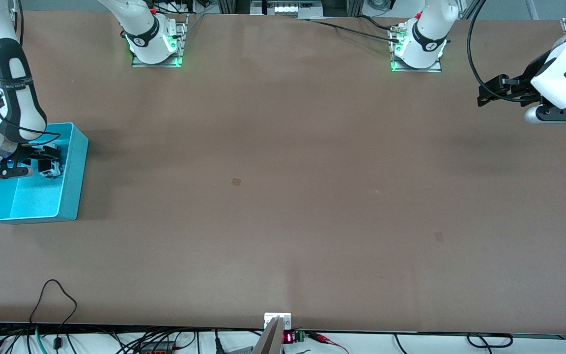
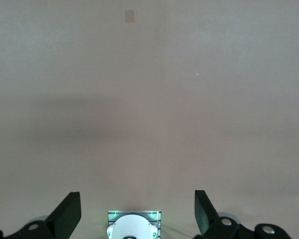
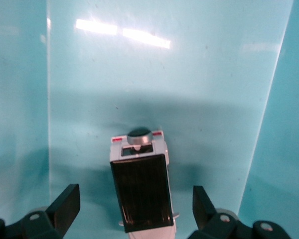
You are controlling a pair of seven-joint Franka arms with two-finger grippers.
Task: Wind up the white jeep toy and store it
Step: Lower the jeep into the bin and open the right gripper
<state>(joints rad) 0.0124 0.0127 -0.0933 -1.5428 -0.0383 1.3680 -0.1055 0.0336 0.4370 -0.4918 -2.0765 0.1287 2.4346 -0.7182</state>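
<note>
Jaws apart over white jeep toy (image 3: 143, 191).

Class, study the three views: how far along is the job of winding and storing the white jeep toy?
Done, by the look of it: the white jeep toy lies in the turquoise bin at the right arm's end of the table. In hand: the right gripper is down in the bin, open around the jeep, fingers apart from it. The left gripper waits, open over the bare table. Left: the right arm lifting clear. Winding cannot be judged.
</note>
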